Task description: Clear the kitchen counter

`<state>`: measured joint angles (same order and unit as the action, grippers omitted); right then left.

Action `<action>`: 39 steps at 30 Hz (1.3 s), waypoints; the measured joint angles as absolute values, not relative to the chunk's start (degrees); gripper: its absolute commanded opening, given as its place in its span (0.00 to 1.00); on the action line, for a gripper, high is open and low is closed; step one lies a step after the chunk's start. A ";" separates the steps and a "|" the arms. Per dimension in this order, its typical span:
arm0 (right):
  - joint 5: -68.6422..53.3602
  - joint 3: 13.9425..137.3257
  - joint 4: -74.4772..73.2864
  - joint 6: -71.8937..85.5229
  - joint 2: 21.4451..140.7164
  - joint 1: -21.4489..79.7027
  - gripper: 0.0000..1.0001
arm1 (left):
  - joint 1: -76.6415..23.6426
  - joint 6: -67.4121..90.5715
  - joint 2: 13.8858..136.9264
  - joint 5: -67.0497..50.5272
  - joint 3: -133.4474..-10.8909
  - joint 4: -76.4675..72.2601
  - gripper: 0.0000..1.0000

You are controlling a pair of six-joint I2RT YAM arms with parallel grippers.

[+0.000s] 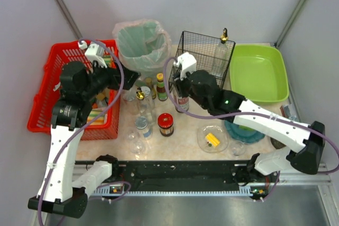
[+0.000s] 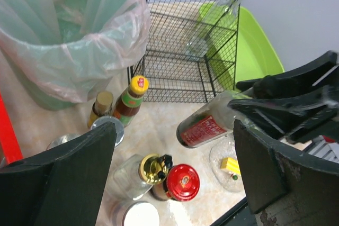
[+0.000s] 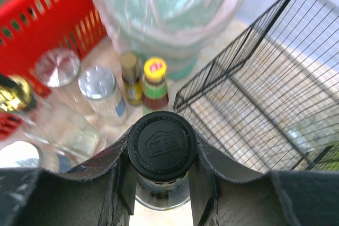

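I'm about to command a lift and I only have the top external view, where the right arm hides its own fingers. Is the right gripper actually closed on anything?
Observer: Yes. The right wrist view shows the right gripper clamped on a black-capped glass bottle.
Operator: Is that bottle upright?
Observer: Yes. In the left wrist view it hangs about upright, its red label toward that camera, apparently off the kitchen counter.
Operator: And the other arm?
Observer: The left gripper is open and empty, above the small bottles and jars in front of the bin.
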<state>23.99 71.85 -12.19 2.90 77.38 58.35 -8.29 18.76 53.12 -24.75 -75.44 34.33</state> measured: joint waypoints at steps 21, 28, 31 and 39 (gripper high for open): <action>27.29 107.53 -20.88 -3.22 84.16 47.44 0.00 | -8.29 22.85 56.62 -27.22 -81.34 29.32 0.94; 26.02 112.64 -21.04 -5.15 92.42 39.24 0.00 | -8.29 22.90 56.36 -27.33 -81.10 29.26 0.94; 26.46 114.56 -19.33 -6.68 96.14 37.43 0.00 | -8.29 22.87 55.99 -27.44 -81.10 29.17 0.94; 28.75 121.27 -14.09 -8.01 106.54 35.44 0.00 | -8.29 21.34 56.01 -27.42 -81.38 31.64 0.94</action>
